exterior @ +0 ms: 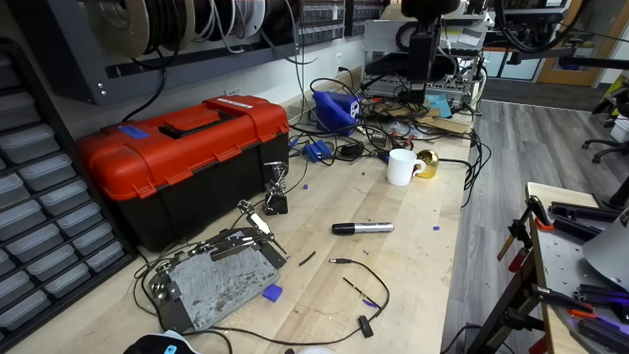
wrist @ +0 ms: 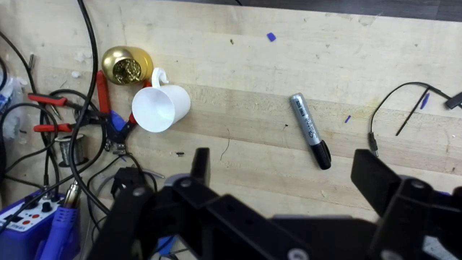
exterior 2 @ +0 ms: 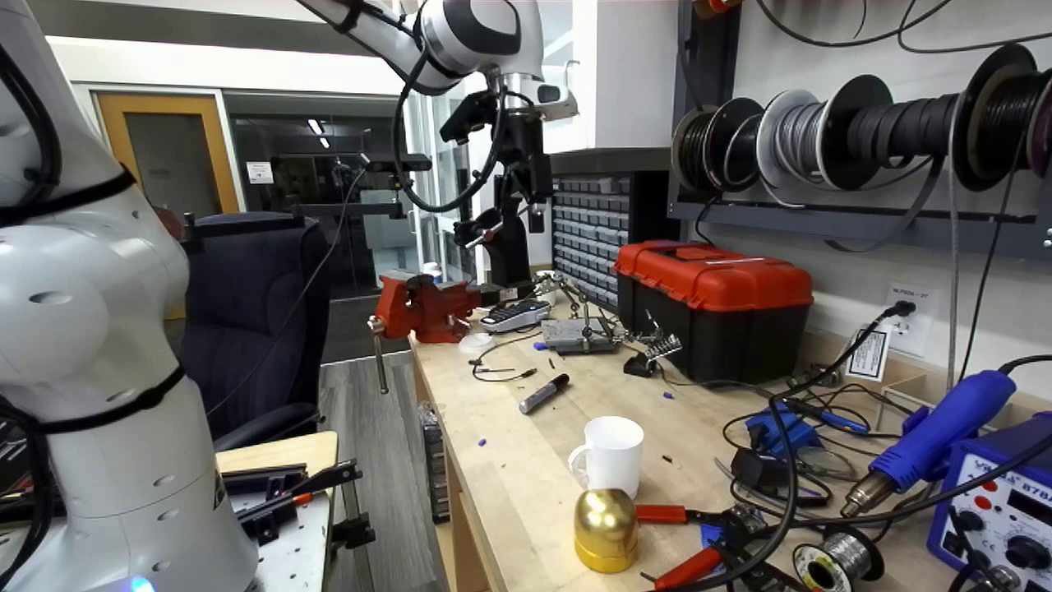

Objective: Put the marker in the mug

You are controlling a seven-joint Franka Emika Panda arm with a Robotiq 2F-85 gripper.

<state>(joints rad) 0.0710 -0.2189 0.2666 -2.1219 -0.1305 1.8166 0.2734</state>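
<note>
The marker (wrist: 309, 130), with a grey barrel and black cap, lies flat on the wooden bench. It shows in both exterior views too (exterior: 362, 227) (exterior 2: 544, 394). The white mug (wrist: 161, 108) shows in both exterior views (exterior: 401, 167) (exterior 2: 614, 455), standing upright with its handle to one side, apart from the marker. My gripper (wrist: 281, 160) is open, with nothing between its fingers. It hangs high above the bench, pointing down, as an exterior view (exterior: 417, 93) shows. In the wrist view the marker's cap lies below and just beyond the gap between the fingertips.
A gold tip cleaner (exterior 2: 606, 530) stands beside the mug, with red-handled pliers (wrist: 103, 92) and cables close by. A red toolbox (exterior: 191, 142) stands against the wall. A helping-hands stand (exterior: 221, 275) and a thin black cable (exterior: 385, 290) lie on the marker's other side.
</note>
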